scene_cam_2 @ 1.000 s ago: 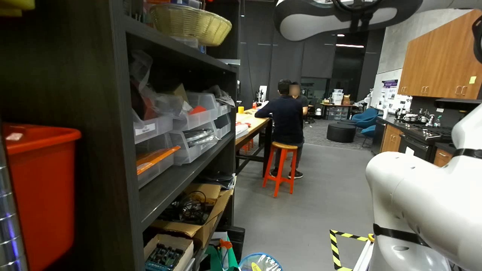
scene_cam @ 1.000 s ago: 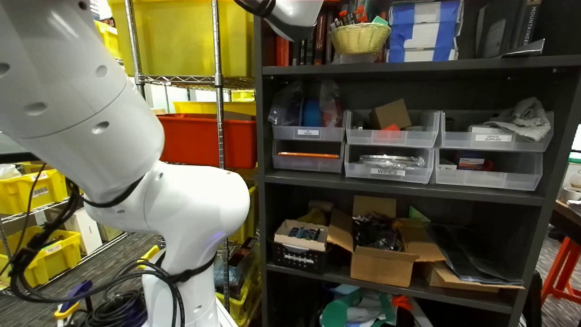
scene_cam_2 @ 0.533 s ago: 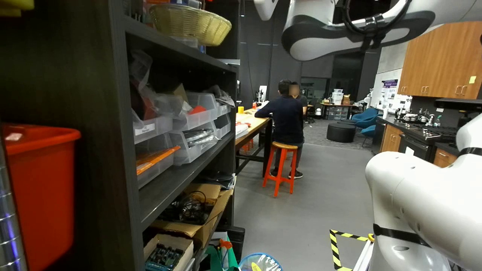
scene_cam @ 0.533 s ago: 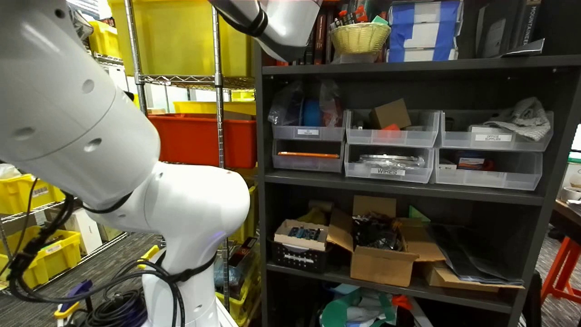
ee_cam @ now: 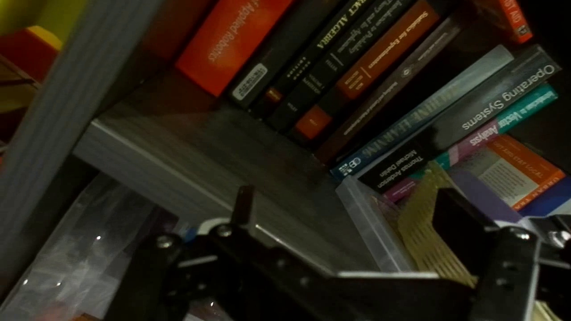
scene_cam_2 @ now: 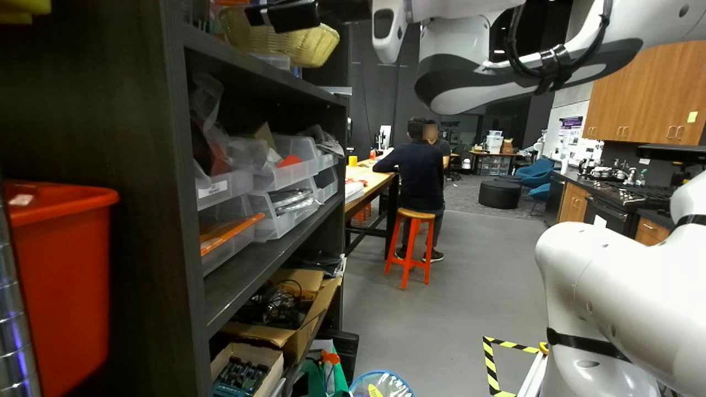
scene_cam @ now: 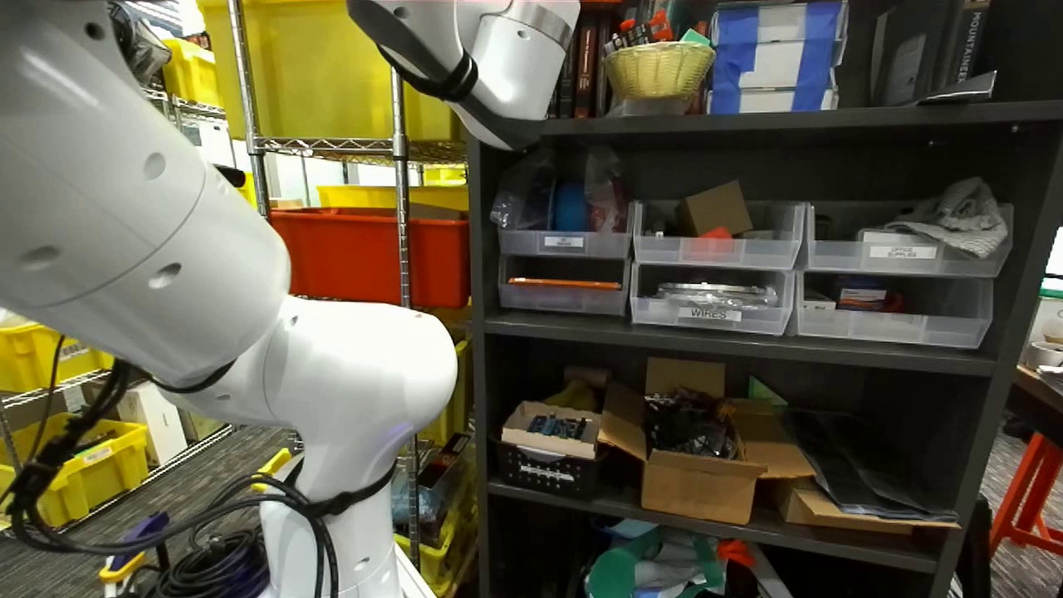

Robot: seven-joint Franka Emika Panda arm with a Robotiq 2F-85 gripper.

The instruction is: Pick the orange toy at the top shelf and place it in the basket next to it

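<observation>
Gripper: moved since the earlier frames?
Yes, down: in an exterior view the gripper was out of frame and now covers part of the basket, which has not shifted.

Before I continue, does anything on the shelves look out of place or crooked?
Yes. In an exterior view, a grey cloth lies bunched in a bin labelled office supplies, which hardly fits. In the neighbouring bin, a brown box sits tilted.
</observation>
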